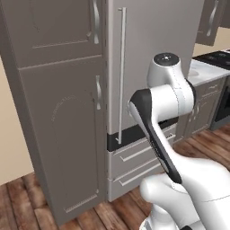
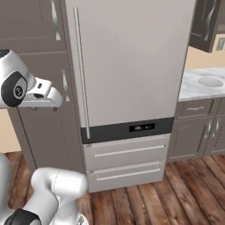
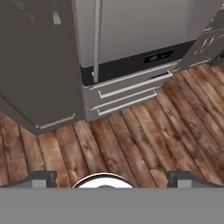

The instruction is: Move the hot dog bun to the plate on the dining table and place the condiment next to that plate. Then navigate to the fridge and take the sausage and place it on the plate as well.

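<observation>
The grey fridge [image 1: 148, 54] [image 2: 132, 66] [image 3: 144, 26] stands straight ahead with its door shut. A long vertical handle [image 2: 81, 74] runs down the door's left edge. Two drawers [image 2: 127, 160] sit below a dark band at the bottom. My gripper [image 3: 112, 180] is open and holds nothing. Its fingertips [image 3: 43, 178] stand wide apart and look down at the wood floor in front of the fridge, well short of the door. The hot dog bun, condiment, plate, dining table and sausage are out of view.
A tall grey cabinet [image 1: 58, 112] [image 2: 39, 52] adjoins the fridge's left side. To the right is a marble counter with a flat round dish on it over base cabinets [image 2: 197, 132], and a stove [image 1: 220, 58] beyond. Wood floor [image 3: 131, 140] lies open before the fridge.
</observation>
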